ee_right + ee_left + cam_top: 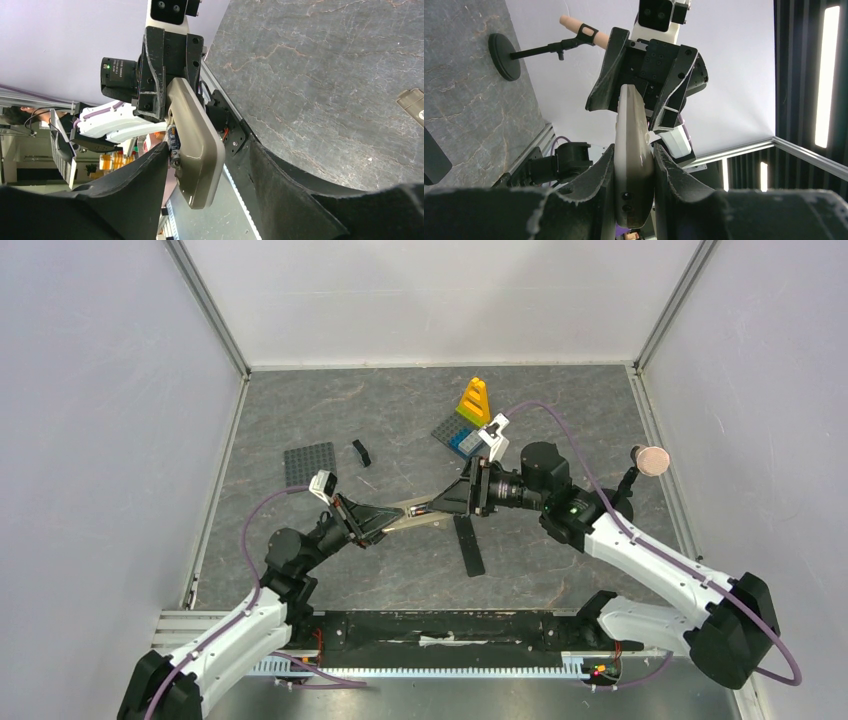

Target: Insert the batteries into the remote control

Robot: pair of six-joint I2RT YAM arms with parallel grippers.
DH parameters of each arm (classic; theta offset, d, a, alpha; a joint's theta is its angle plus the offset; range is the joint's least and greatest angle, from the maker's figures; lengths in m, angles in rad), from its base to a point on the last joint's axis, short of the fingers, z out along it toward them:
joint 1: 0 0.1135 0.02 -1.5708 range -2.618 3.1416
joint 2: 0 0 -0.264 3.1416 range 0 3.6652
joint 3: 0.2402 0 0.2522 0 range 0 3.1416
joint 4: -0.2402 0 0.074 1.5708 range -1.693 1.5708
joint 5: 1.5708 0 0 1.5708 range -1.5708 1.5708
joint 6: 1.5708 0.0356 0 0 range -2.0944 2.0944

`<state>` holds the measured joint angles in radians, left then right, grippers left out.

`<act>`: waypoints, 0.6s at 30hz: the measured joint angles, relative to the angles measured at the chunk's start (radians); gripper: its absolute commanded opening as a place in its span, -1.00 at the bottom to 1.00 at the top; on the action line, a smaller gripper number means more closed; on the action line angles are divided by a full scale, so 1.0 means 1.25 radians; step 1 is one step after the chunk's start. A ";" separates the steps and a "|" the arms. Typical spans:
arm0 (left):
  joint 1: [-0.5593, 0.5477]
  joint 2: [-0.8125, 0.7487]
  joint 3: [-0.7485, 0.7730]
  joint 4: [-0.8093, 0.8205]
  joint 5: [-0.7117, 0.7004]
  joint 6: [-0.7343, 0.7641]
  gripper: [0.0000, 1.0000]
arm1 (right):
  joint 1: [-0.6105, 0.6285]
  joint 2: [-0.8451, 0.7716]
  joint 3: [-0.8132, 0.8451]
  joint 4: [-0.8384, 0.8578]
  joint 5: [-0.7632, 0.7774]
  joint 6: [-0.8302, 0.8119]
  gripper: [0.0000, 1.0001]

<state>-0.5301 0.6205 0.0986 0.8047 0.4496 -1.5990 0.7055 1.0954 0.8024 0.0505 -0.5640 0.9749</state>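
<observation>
Left gripper (634, 160), lower centre of its wrist view: clenched on remote control (412, 515), held aloft mid-frame. Battery (173, 140): one seen seated in the slot, shown by the right wrist and top external views; others not located, judged outstanding. Right gripper (207, 145): fingers spread, straddling the remote's far end.

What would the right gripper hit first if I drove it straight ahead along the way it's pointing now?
The remote control lies with one end between the open fingers of the right gripper, so it would ride along that, then likely meet the left gripper clamping the far end; depth is unclear.
</observation>
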 measured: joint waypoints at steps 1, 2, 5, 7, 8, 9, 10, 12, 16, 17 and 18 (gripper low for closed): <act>0.000 0.002 0.000 0.001 0.000 0.000 -0.96 | 0.002 0.004 0.000 0.000 0.000 -0.001 0.20; 0.000 0.004 0.000 0.001 0.001 0.000 -0.96 | 0.004 0.005 0.000 0.000 0.000 -0.002 0.19; 0.000 0.007 0.000 0.001 0.002 0.000 -0.96 | 0.009 0.010 0.000 0.000 0.001 -0.009 0.16; 0.000 0.009 0.000 0.001 0.002 0.000 -0.96 | 0.011 0.013 0.000 -0.002 0.003 -0.014 0.13; 0.000 0.010 0.000 0.001 0.002 0.000 -0.96 | 0.013 0.014 0.000 -0.004 0.004 -0.017 0.11; 0.000 0.011 0.000 0.000 0.002 0.000 -0.96 | 0.014 0.015 0.000 -0.005 0.007 -0.019 0.09; 0.000 0.012 0.000 -0.003 0.003 0.000 -0.96 | 0.016 0.017 0.000 -0.007 0.011 -0.021 0.08; 0.000 0.014 0.000 -0.006 0.004 0.000 -0.96 | 0.016 0.020 0.000 -0.009 0.016 -0.026 0.06; 0.000 0.018 0.000 -0.009 0.006 0.001 -0.96 | 0.022 0.026 0.000 -0.006 0.020 -0.029 0.02; 0.000 0.018 0.000 -0.010 0.006 0.003 -0.96 | 0.023 0.027 0.000 -0.005 0.021 -0.029 0.00; 0.000 0.019 0.000 -0.011 0.007 0.004 -0.96 | 0.025 0.028 0.000 -0.004 0.023 -0.029 -0.01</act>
<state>-0.5297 0.6441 0.0986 0.7906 0.4580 -1.5944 0.7368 1.1309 0.8024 0.0456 -0.5358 0.9382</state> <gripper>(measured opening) 0.328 0.517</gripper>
